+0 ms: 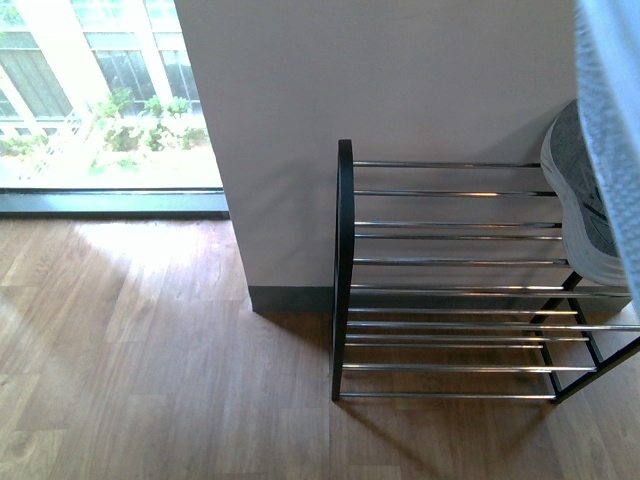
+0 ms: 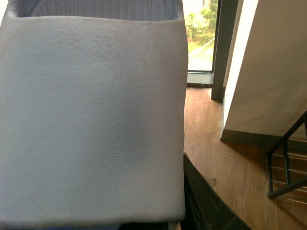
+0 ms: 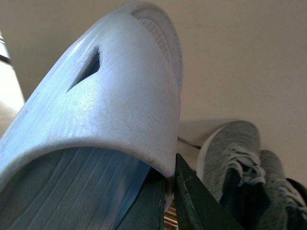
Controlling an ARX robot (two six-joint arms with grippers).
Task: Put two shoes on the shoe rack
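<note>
A pale blue slide (image 2: 91, 120) fills most of the left wrist view, its strap held in my left gripper (image 2: 160, 211); only one dark finger (image 2: 206, 203) shows beside it. My right gripper (image 3: 169, 191) is shut on the strap edge of the other pale blue slide (image 3: 110, 105), raised close to the wall. Part of a slide (image 1: 612, 110) hangs at the front view's right edge, above the shoe rack (image 1: 345, 270). Two grey knit sneakers (image 3: 235, 153) stand side by side on the rack's top tier, one showing in the front view (image 1: 580, 200).
The rack stands against a pale wall (image 1: 400, 90) on a wood floor (image 1: 140, 360). A large window (image 1: 100, 100) lies to the left of the wall. The rack's top bars (image 1: 450, 225) left of the sneakers carry nothing.
</note>
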